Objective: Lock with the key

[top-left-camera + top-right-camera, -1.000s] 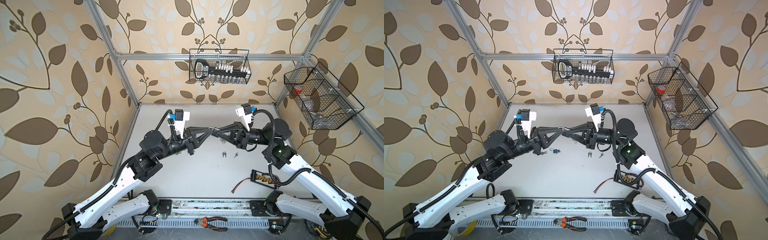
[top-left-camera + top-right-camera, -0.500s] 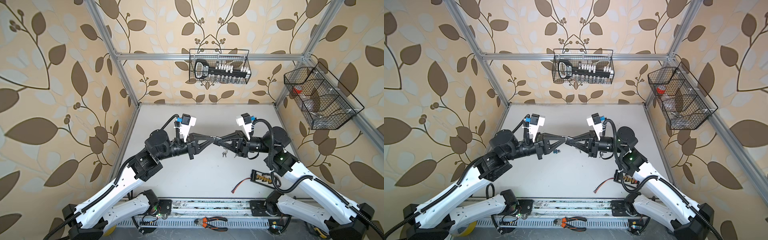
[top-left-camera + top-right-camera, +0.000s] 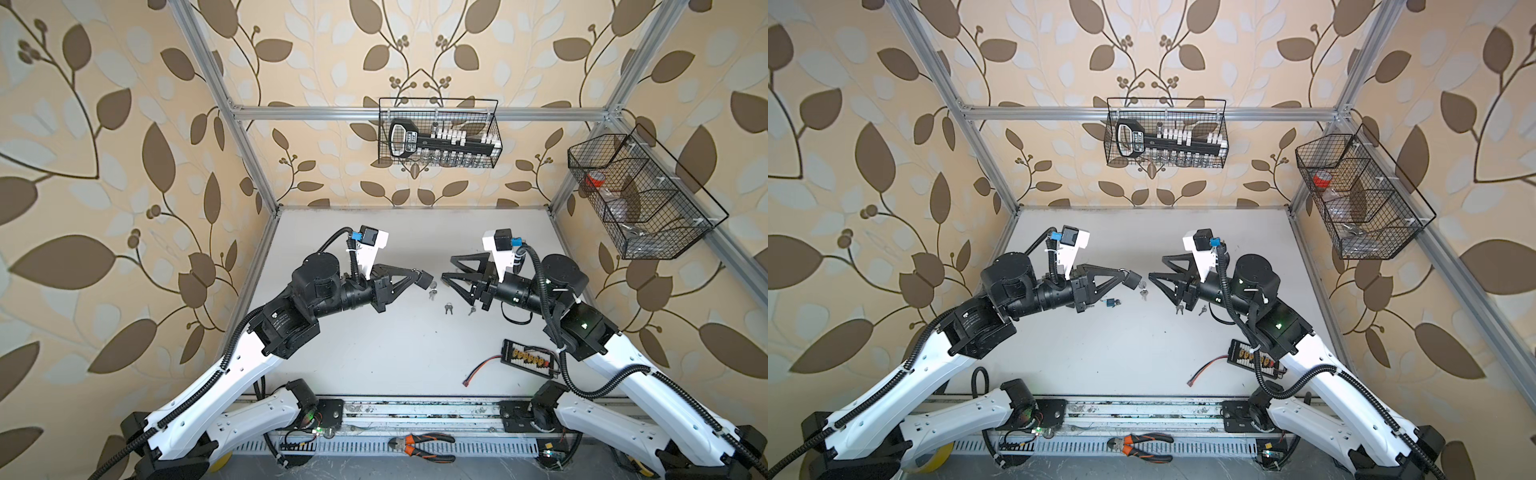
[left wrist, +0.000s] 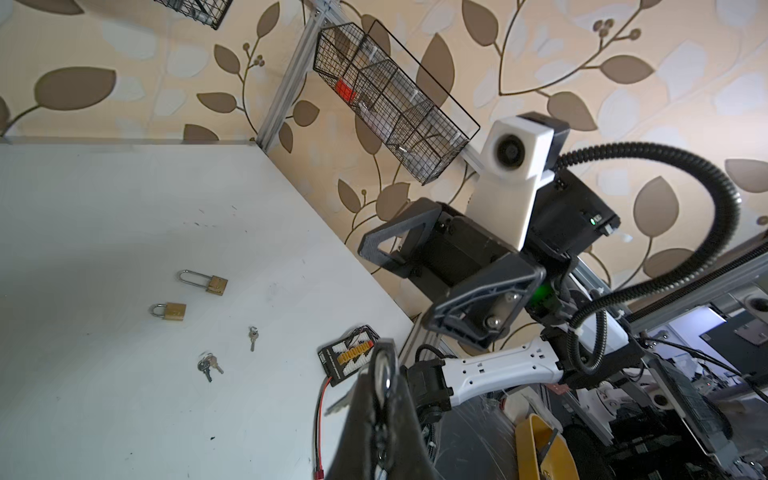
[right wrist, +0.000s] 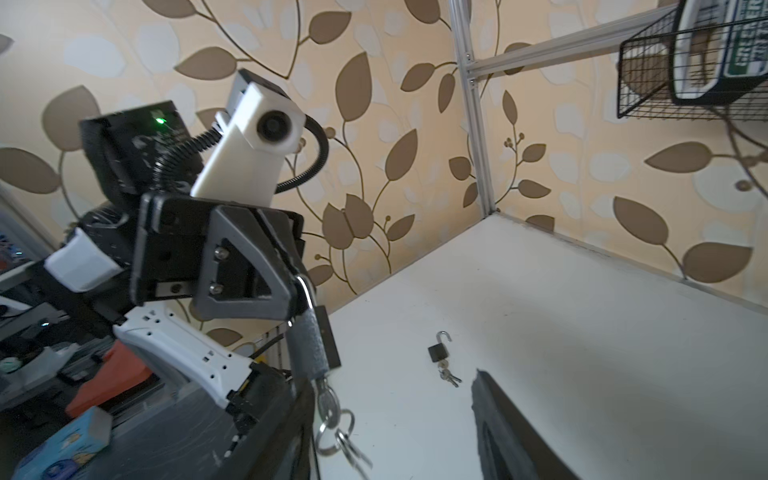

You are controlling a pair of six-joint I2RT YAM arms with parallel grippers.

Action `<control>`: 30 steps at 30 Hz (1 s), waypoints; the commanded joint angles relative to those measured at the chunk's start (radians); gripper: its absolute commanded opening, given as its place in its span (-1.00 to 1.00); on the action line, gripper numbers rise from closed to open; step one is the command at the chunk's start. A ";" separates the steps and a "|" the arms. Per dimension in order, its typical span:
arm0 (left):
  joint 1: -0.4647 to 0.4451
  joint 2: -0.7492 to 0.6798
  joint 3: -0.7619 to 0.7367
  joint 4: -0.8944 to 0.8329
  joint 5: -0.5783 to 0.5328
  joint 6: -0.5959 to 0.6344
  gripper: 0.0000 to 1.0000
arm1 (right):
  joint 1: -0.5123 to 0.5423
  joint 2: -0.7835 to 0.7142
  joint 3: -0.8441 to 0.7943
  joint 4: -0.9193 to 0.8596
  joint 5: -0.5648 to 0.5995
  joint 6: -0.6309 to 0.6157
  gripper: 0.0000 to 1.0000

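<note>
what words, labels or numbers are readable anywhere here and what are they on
"GREE": label on the socket set in the wire basket, right wrist view; the rest is cut off at the picture's edge.
Same label in both top views: too blurred to read.
White print on the left arm's black joint: too small to read.
Blue box: print blurred.
Padlock: no readable marking.
</note>
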 commanded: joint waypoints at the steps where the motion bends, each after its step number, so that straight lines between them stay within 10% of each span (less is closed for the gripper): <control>1: -0.002 0.004 0.042 -0.019 -0.113 -0.014 -1.00 | 0.055 -0.030 -0.064 -0.040 0.183 -0.107 0.22; 30: -0.050 0.054 -0.010 0.140 0.014 -0.138 -1.00 | 0.044 -0.049 -0.333 0.445 -0.122 -0.108 0.01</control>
